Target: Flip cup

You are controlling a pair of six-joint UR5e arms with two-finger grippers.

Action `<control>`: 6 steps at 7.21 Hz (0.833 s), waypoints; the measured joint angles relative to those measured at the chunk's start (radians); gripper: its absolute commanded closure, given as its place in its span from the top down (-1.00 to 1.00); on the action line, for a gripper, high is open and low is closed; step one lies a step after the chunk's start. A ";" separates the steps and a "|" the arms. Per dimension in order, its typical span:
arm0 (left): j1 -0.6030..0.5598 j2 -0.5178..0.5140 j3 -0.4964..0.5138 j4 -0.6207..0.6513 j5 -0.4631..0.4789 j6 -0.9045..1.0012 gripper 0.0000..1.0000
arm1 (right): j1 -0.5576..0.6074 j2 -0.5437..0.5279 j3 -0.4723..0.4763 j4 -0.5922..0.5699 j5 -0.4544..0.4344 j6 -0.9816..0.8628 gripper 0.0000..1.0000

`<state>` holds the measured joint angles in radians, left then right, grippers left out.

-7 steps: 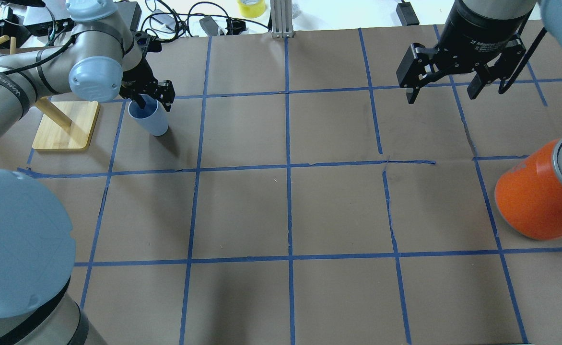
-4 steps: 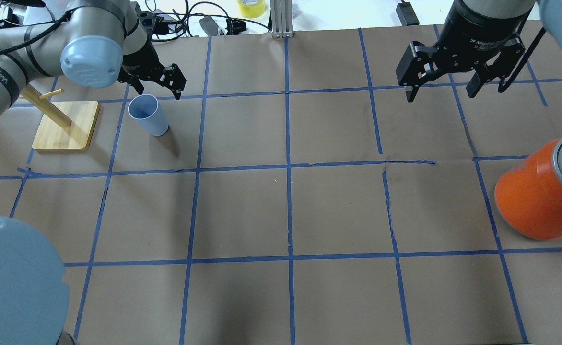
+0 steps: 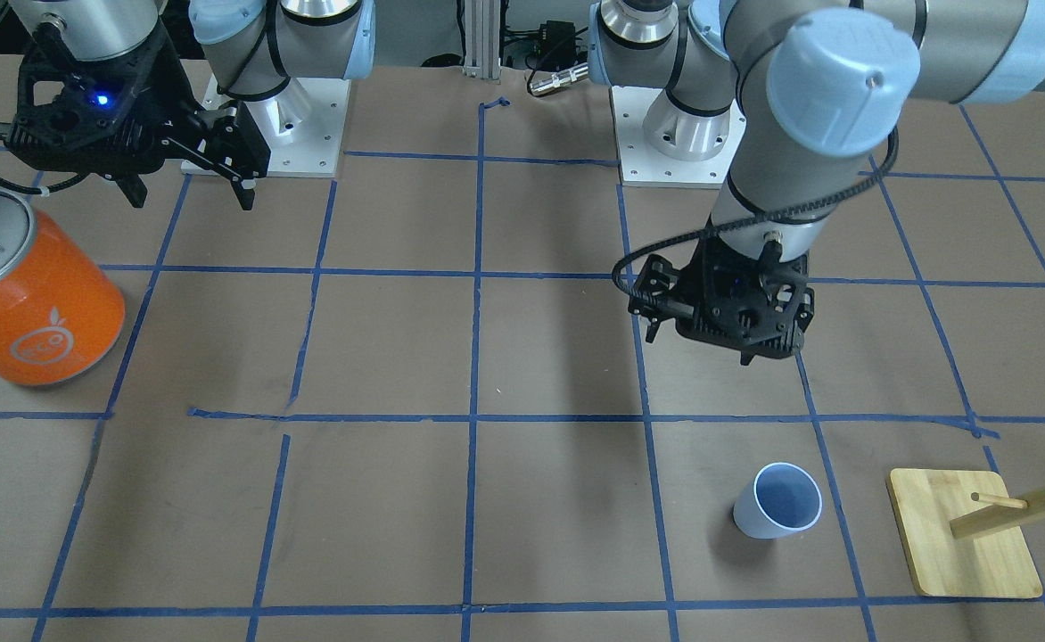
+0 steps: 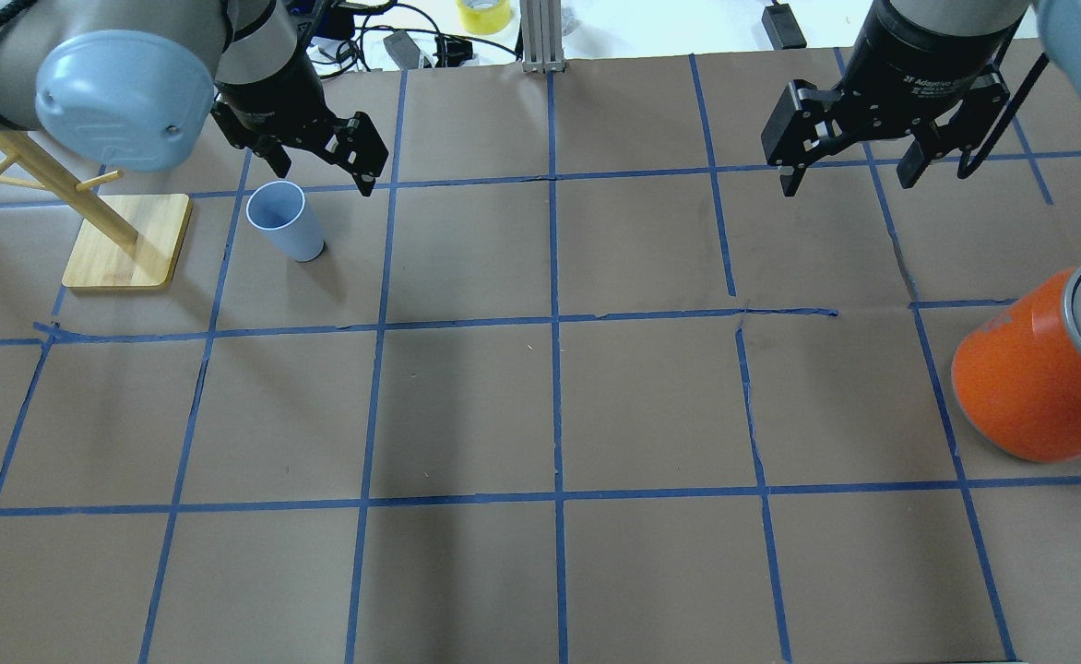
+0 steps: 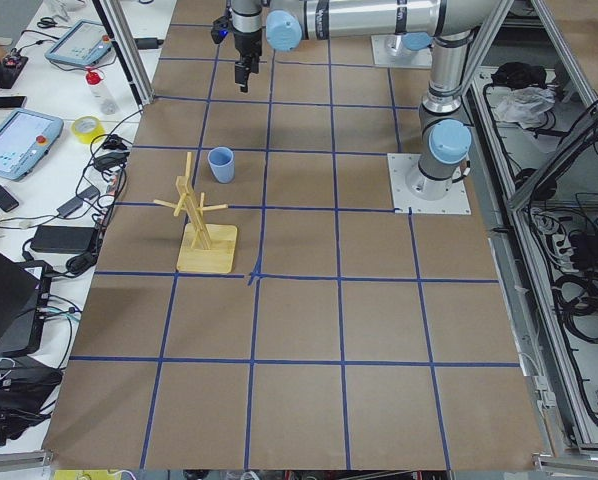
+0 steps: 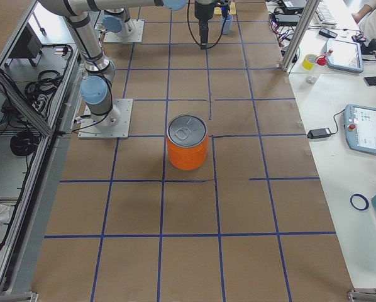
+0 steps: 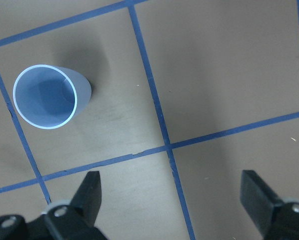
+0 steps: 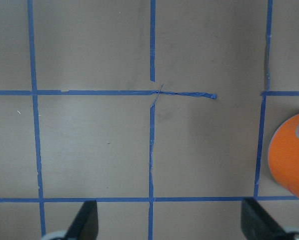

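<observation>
Standing across the table from the robot, I see the cup [image 3: 778, 514] upright on its narrow base, mouth open to the ceiling, just beside the wooden rack [image 3: 950, 535], which sits at its 3 o'clock. The left gripper [image 3: 719, 325] hangs well above it, at about 11 o'clock from the cup and touching nothing. Over at 10 o'clock of the table the right gripper [image 3: 189, 178] hovers with its jaws spread and empty, near the orange can [image 3: 32, 303]. From over the robot's shoulders, the cup sits at 7 o'clock of the left gripper, whose fingers [image 4: 367, 180] are splayed wide with plain daylight between them and the rim. The right gripper is likewise released, with the can at its 5 o'clock. Both side cameras show the cup on its own, upright, with no arm on it. The left wrist camera looks straight down into the cup's hollow at 10 o'clock of its frame, both fingers parted and bare at the bottom edge. The right wrist camera finds only taped paper and a slice of the can at 3 o'clock between its open fingers. To my eye the flip looks done. The cup rests mouth-up and free, and all that seems left is for the left arm to draw clear.
</observation>
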<state>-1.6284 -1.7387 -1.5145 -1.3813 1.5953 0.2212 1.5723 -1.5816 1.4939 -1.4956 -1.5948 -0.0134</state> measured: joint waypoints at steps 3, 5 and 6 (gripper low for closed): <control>0.012 0.126 -0.111 -0.010 0.007 0.000 1.00 | 0.000 0.000 0.000 0.000 -0.001 0.000 1.00; 0.066 0.164 -0.108 -0.031 0.016 0.007 1.00 | 0.000 0.000 0.000 0.000 -0.001 0.000 1.00; 0.081 0.162 -0.072 -0.085 0.018 0.007 1.00 | 0.000 0.000 0.000 0.001 -0.001 0.000 1.00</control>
<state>-1.5474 -1.5769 -1.5865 -1.4659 1.6131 0.2280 1.5723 -1.5815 1.4941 -1.4950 -1.5953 -0.0138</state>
